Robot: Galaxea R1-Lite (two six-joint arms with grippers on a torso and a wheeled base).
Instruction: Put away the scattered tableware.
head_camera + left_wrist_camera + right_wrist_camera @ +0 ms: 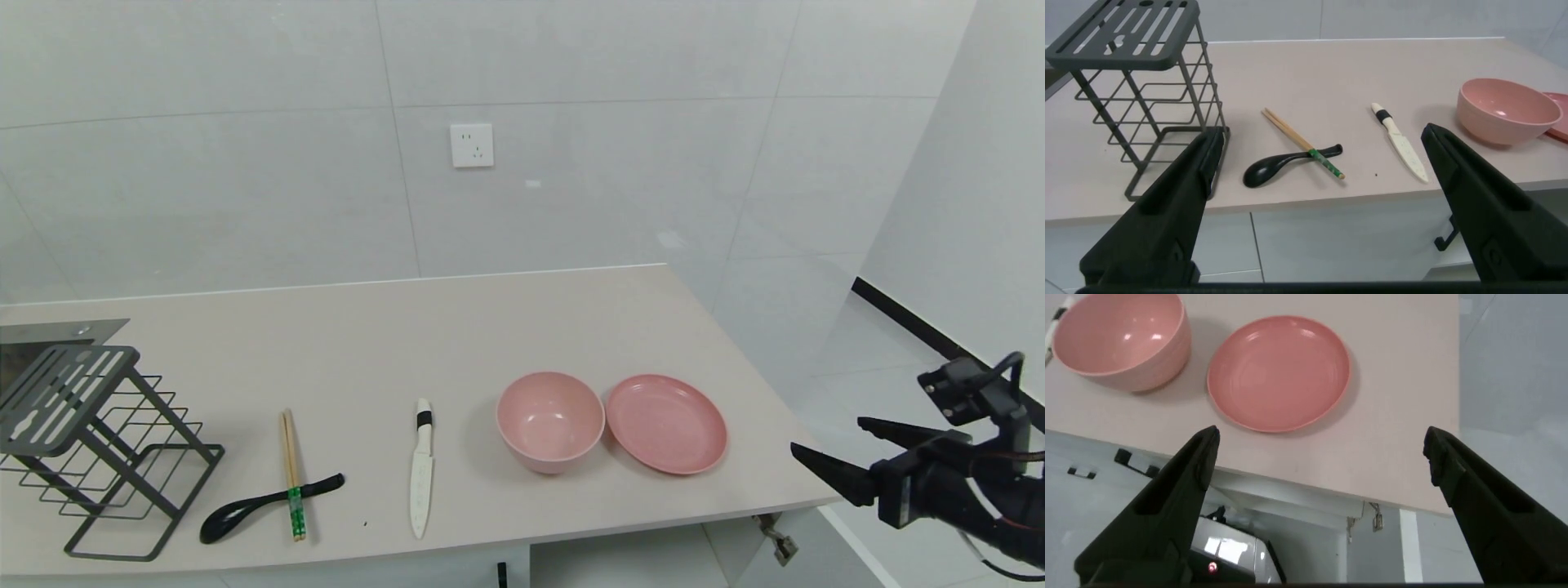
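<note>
One pink bowl (549, 420) sits beside a plate (666, 422) (also pink).

I read this as a kitchen. A pale counter (506, 327) runs along a wall of large grey tiles (204, 188), with a wall socket (472, 145) at 12 o'clock. There are white cupboard fronts (1331, 241) under the counter and a door hinge (775, 541) at 4 o'clock. A grey wire dish rack (82, 441) stands at 9 o'clock. Behind it a metal inset panel (57, 331); sink or hob, can't tell. Tableware is laid out along the front: pink bowl (549, 418), pink plate (665, 423), knife (421, 469), black spoon (253, 505), chopsticks (291, 474).
</note>
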